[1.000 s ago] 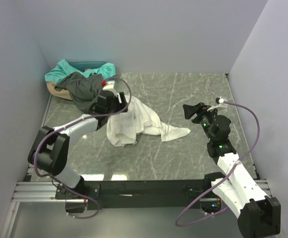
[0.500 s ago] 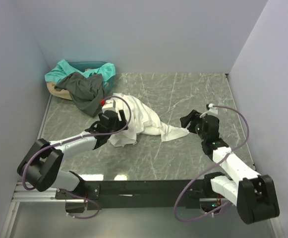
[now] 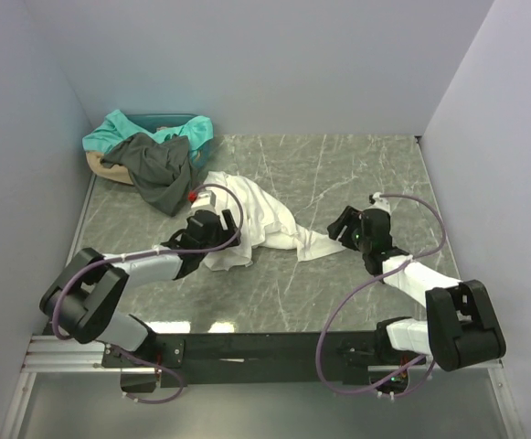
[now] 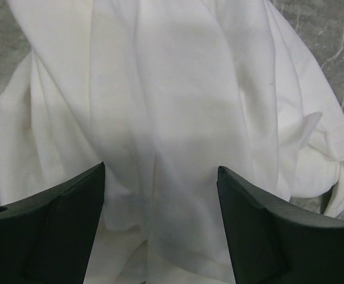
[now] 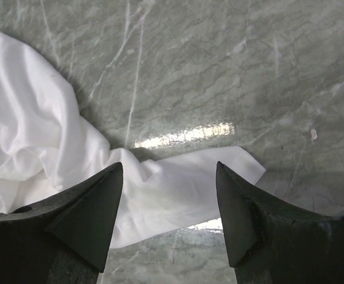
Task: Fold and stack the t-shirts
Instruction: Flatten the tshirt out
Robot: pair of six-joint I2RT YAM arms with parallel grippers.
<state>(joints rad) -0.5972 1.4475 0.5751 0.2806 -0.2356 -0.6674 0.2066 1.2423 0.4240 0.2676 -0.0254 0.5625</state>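
Grey marble table (image 3: 338, 174), crumpled white t-shirt (image 3: 256, 215), left hand (image 4: 160, 167) and right hand (image 5: 169, 165) both spread wide, empty.

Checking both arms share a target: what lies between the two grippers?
The crumpled white t-shirt lies between the left gripper and the right gripper, both open; the top view shows it.

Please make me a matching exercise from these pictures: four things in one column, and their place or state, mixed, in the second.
1 white t-shirt
2 dark grey t-shirt
3 teal t-shirt
4 right gripper

a farthest back, left corner
b open, at the white cloth's right tip
c crumpled, middle of the table
d just in front of another shirt

Pairs: 1-c, 2-d, 3-a, 4-b.
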